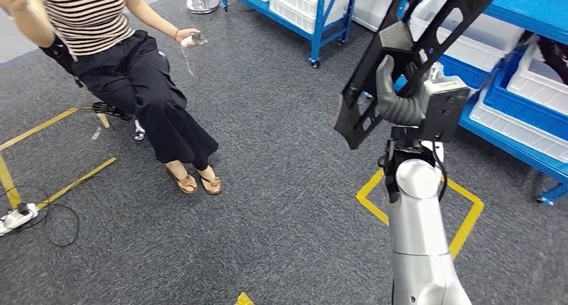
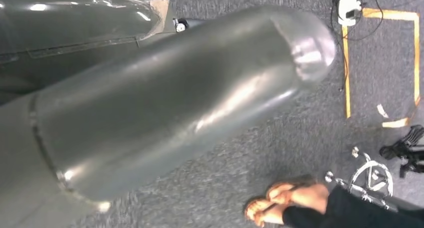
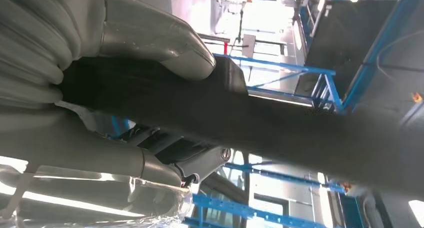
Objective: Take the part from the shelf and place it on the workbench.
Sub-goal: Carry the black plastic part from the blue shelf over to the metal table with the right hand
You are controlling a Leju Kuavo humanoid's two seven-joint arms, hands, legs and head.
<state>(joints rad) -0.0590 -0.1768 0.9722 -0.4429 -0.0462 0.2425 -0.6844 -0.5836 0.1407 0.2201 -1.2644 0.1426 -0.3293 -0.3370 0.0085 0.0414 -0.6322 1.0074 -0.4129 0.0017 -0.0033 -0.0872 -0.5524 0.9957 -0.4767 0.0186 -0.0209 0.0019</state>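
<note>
The part (image 1: 365, 100) is a long black openwork frame piece, held slanting upward toward the upper right in the head view. My right hand (image 1: 402, 98) grips it around its middle, raised in front of the blue shelf (image 1: 516, 139). In the right wrist view the thick grey thumb (image 3: 150, 32) wraps over the black part (image 3: 300, 128), which runs across the picture, and the fingers close on it from the other side.
A person (image 1: 127, 64) sits to the left, feet (image 2: 280, 202) in sandals on the grey carpet. White bins (image 1: 536, 80) fill the blue shelf at the right; another blue rack (image 1: 315, 23) stands behind. Yellow tape (image 1: 469, 218) marks the floor. A power strip (image 1: 17, 218) lies at far left.
</note>
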